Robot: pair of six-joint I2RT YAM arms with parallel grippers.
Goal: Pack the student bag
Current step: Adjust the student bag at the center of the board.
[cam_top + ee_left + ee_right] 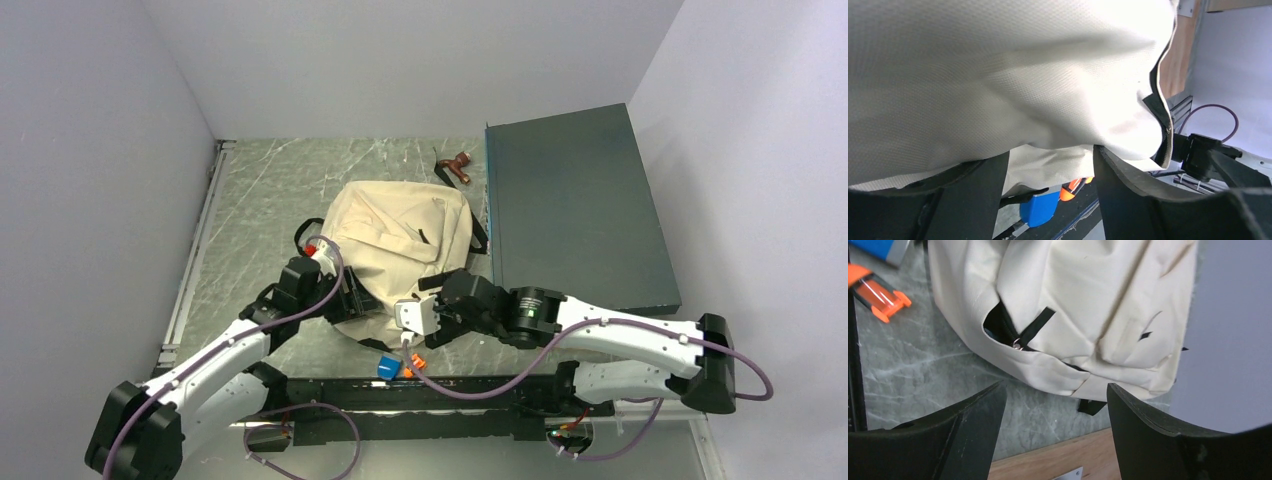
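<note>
Left gripper [1050,152] stands well open, with loose cloth from the bag's [400,235] near edge lying between its fingers. Right gripper [1055,387] is spread wide and empty above the bag's part-open zip [1015,342]. The bag lies flat in the middle of the table [270,190], with a teal box [570,210] just beside it on the right.

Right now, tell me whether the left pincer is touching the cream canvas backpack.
Touching. The left wrist view shows the cream canvas backpack draped onto both fingers of the left pincer, no gap.
</note>
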